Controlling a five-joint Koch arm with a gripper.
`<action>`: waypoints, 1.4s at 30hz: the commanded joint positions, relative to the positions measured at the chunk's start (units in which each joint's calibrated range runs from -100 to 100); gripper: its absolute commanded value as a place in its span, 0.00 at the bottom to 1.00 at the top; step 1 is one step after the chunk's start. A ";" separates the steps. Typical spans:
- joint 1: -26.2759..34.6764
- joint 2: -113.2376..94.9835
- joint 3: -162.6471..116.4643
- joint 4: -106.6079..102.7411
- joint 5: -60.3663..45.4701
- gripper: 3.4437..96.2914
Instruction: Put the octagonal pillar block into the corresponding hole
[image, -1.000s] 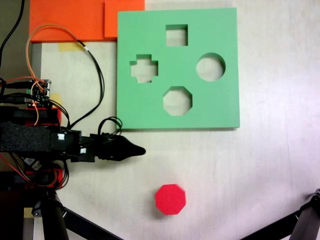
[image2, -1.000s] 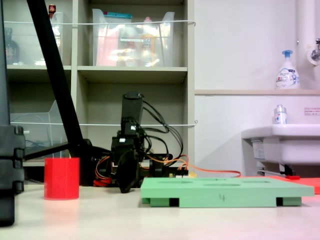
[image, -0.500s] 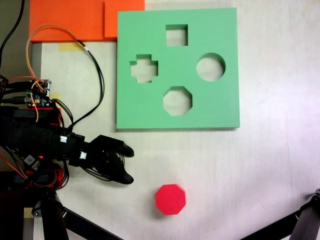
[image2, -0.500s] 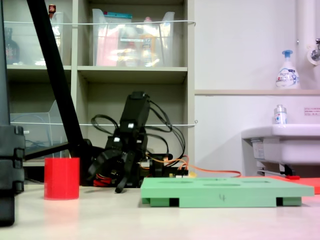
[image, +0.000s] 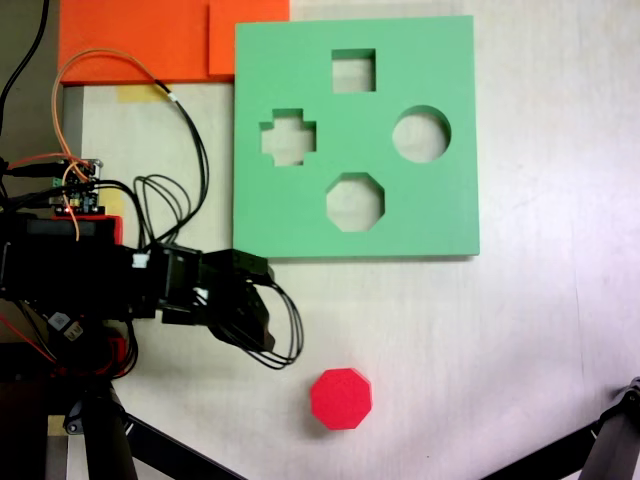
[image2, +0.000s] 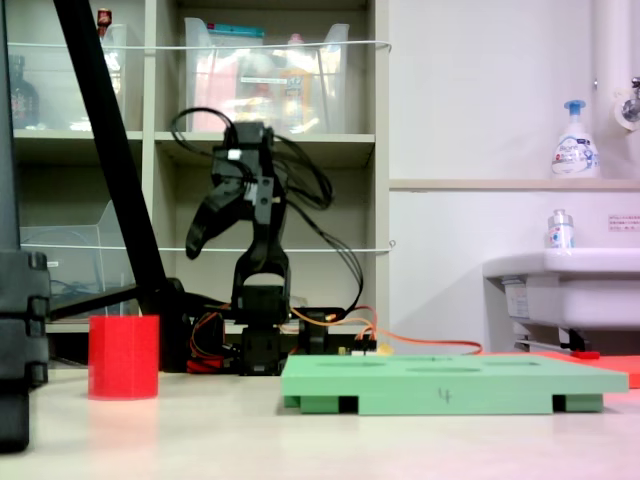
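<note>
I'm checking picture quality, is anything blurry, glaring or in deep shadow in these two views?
In the first exterior view, light is even, the red block sharp, the gripper a dark, detail-poor mass. In the second exterior view, the gripper is slightly soft, the shelves behind dim; no strong glare.

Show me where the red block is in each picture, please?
First exterior view: the octagonal pillar block sits low in the picture, a little right of the middle, on the pale table, below the green board.
Second exterior view: the block stands at the left, upright on the table, left of the green board.
Shared landmark: the green board, apart from the block in both exterior views.
</note>
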 joint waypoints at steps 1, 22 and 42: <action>-0.44 6.35 5.61 -6.87 -0.10 0.46; -7.57 62.08 31.63 -5.52 -8.35 0.99; -10.21 83.31 34.32 -2.72 -9.77 0.68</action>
